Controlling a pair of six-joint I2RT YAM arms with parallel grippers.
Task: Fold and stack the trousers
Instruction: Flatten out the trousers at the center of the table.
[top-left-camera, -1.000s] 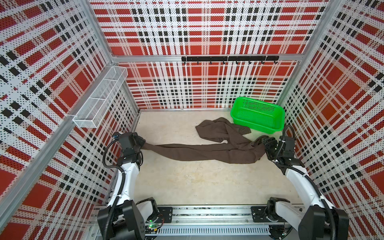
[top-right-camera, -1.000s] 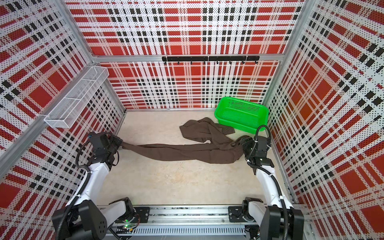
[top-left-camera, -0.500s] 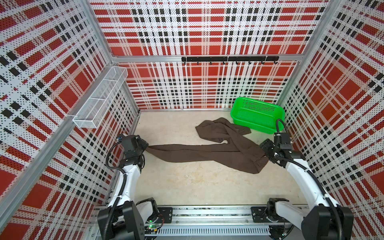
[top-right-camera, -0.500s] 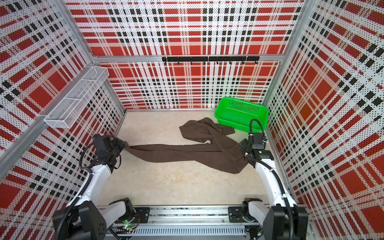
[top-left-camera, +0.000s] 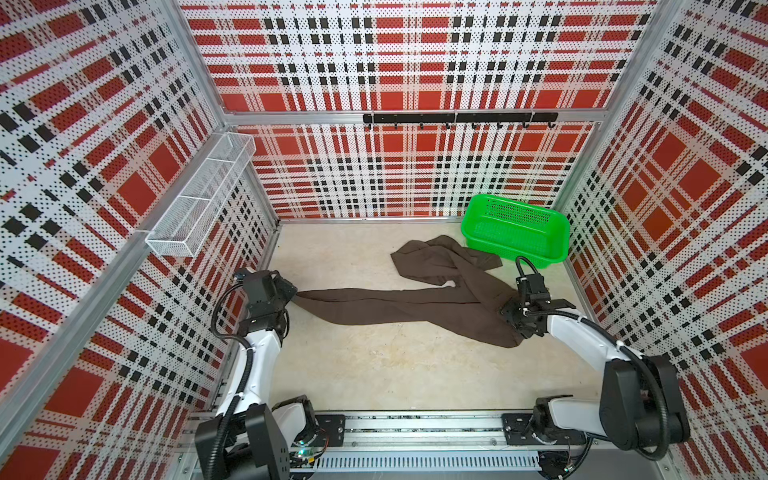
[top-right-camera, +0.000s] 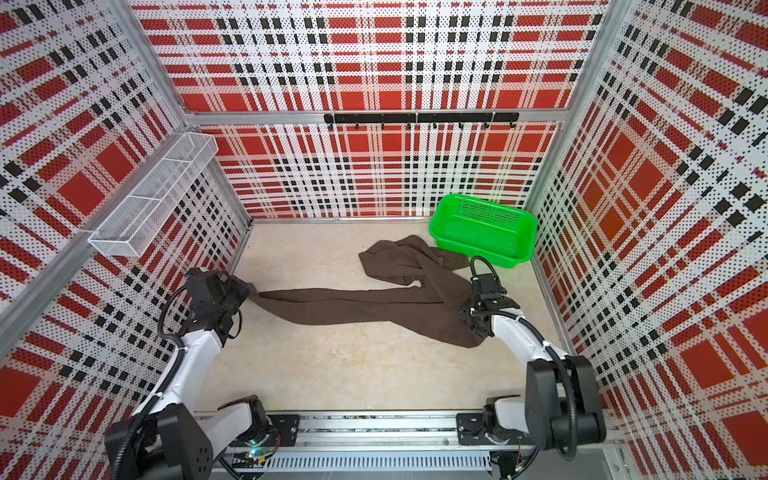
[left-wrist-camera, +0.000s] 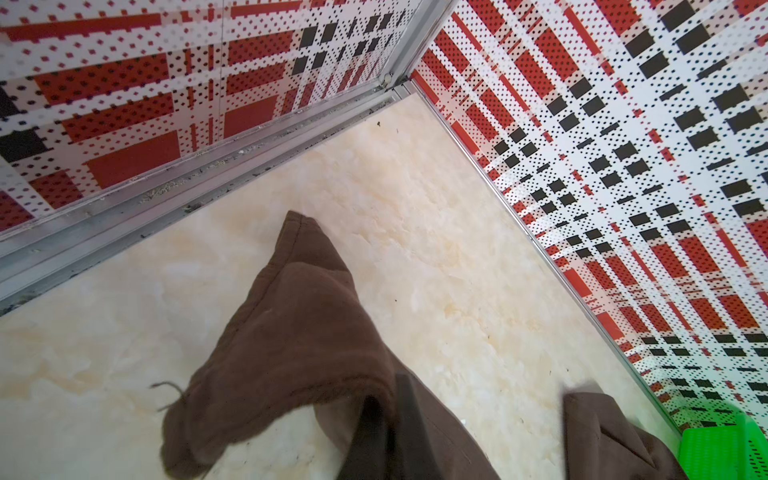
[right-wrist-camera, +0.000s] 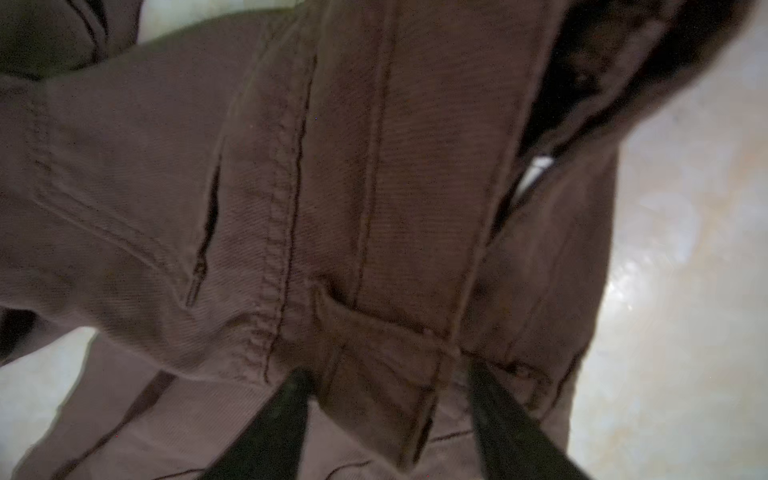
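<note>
The dark brown trousers (top-left-camera: 395, 307) (top-right-camera: 353, 307) lie across the floor. One leg is stretched out to the left and the other is crumpled at the back by the basket. My left gripper (top-left-camera: 294, 296) (top-right-camera: 249, 291) is shut on the hem of the stretched leg; in the left wrist view its jaws (left-wrist-camera: 388, 399) pinch the fabric (left-wrist-camera: 299, 324). My right gripper (top-left-camera: 509, 311) (top-right-camera: 465, 311) is down on the waist end at the right. In the right wrist view its fingers (right-wrist-camera: 386, 374) stand apart, with a fold of the waistband (right-wrist-camera: 374, 166) between them.
A green plastic basket (top-left-camera: 498, 249) (top-right-camera: 478, 249) stands in the back right corner, touching the crumpled leg. A white wire shelf (top-left-camera: 203, 199) hangs on the left wall and a black hook rail (top-left-camera: 457, 118) on the back wall. Both arms work close to the side walls.
The waist end has dropped and spread toward the front of the floor. My right gripper came down onto it and its jaws have narrowed. The left gripper shifted slightly, still holding the hem.
</note>
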